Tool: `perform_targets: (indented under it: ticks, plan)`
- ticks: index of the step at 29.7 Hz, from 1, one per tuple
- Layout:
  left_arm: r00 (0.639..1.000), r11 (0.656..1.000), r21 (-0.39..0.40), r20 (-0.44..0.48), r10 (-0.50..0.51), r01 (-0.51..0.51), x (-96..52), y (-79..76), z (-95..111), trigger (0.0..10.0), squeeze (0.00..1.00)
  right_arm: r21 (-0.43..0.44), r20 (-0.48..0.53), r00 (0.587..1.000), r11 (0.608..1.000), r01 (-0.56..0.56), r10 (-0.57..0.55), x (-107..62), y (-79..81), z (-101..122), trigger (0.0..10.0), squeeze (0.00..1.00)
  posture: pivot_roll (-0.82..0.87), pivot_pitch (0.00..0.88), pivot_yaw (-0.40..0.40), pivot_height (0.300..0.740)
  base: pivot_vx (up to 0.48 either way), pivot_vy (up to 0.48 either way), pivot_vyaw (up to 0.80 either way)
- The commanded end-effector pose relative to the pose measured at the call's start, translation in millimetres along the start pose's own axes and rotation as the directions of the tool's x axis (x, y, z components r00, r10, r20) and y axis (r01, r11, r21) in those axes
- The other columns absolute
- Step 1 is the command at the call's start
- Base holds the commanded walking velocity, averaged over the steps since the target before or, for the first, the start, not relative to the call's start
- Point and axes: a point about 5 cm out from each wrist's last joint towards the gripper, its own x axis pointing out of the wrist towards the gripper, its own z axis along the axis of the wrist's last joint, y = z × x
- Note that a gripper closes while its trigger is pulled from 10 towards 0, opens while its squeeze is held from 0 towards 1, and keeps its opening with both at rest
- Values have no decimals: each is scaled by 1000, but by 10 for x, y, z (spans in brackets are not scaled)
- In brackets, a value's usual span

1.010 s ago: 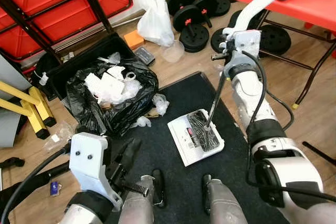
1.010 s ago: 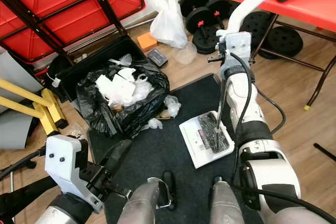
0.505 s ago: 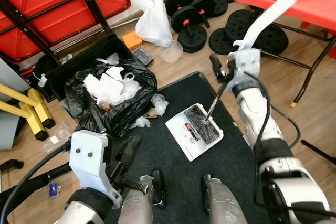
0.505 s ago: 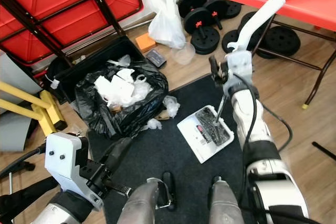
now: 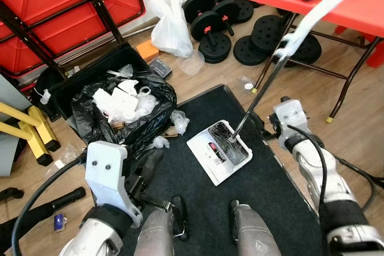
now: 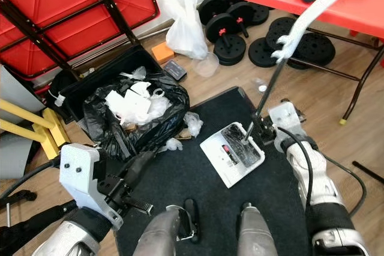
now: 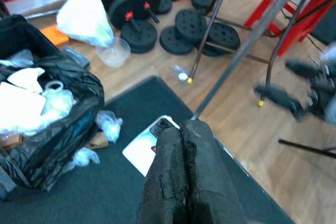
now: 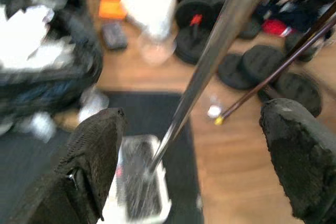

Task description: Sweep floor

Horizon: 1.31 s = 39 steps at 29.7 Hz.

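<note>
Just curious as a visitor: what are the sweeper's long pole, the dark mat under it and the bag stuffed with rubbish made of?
Sweeper pole: looks like bare metal, silvery with a bright sheen, ending in a white handle, probably plastic.
Mat: seems a dark, matte carpet-like fabric; no shine, slightly fuzzy surface.
Rubbish bag: thin black plastic film, judging by its glossy crinkles and folds.

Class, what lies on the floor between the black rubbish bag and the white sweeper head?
In the left eye view, two crumpled white scraps lie at the mat's edge, between the rubbish bag and the sweeper head.
</note>
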Motion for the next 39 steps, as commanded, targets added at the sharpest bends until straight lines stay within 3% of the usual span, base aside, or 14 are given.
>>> perform_targets:
  ticks: [1, 5, 6, 7, 8, 10, 11, 13, 16, 17, 19, 20, 30, 39]
  plan:
    - [999, 999, 8, -22, 44, -44, -5, 41, -50, 10000, 0, -4, -63, 997, 999, -38, 38, -69, 69, -135, 10000, 1000, 19, 302, 24, 740, 0, 0, 0]
    - [999, 999, 11, -16, 43, -43, 32, 48, -60, 10000, 0, -10, -106, 992, 998, -70, 69, -139, 119, -197, 10000, 1000, 13, 294, 23, 740, 0, 0, 0]
    - [999, 999, 13, -11, 43, -43, 51, 54, -64, 10000, 0, 4, -112, 990, 997, -81, 81, -164, 136, -192, 10000, 455, 6, 281, 20, 740, 0, 0, 0]
    - [999, 999, 10, -4, 52, -52, 84, 74, -70, 10000, 0, 38, -110, 988, 994, -104, 107, -184, 165, -155, 10000, 0, -14, 262, 17, 740, 0, 0, 0]
    - [999, 999, 10, -4, 52, -52, 84, 74, -70, 10000, 0, 38, -110, 988, 994, -104, 107, -184, 165, -155, 10000, 0, -14, 262, 17, 740, 0, 0, 0]
    - [996, 996, 20, 8, 90, -90, 167, 155, -91, 10000, 0, 220, -10, 972, 949, -228, 236, -249, 347, 120, 10000, 0, -41, 224, 20, 740, 0, 0, 0]
    - [996, 996, 20, 8, 90, -90, 167, 155, -91, 10000, 0, 220, -10, 972, 949, -228, 236, -249, 347, 120, 10000, 0, -41, 224, 20, 740, 0, 0, 0]
    - [992, 991, 33, 12, 127, -128, 211, 234, -109, 10000, 0, 296, 112, 936, 888, -352, 334, -314, 505, 402, 10000, 0, -53, 200, 22, 740, 0, 0, 0]
    - [989, 988, 38, 12, 150, -151, 226, 282, -129, 10000, 0, 298, 187, 907, 858, -419, 378, -353, 581, 553, 10000, 0, -60, 182, 22, 740, 0, 0, 0]
    - [984, 983, 43, 8, 176, -176, 240, 340, -166, 10000, 0, 293, 250, 868, 821, -489, 428, -405, 664, 672, 10000, 0, -67, 154, 24, 740, 0, 0, 775]
    - [984, 983, 43, 8, 176, -176, 240, 340, -166, 10000, 0, 293, 250, 868, 821, -489, 428, -405, 664, 672, 10000, 0, -67, 154, 24, 740, 0, 0, 775]
    - [974, 972, 64, 2, 228, -227, 290, 449, -237, 10000, 0, 265, 312, 816, 780, -567, 487, -488, 780, 780, 10000, 0, -81, 103, 22, 740, 0, 0, 775]
    - [959, 956, 81, -1, 285, -284, 368, 465, -329, 10000, 0, 285, 305, 810, 763, -580, 501, -549, 904, 738, 10000, 0, -106, 44, 24, 740, 0, 0, 772]
    - [959, 961, 68, -73, 274, -269, 419, 405, -522, 10000, 0, 313, 245, 850, 791, -525, 467, -418, 874, 624, 10000, 0, -105, 0, 8, 740, 0, 0, 763]
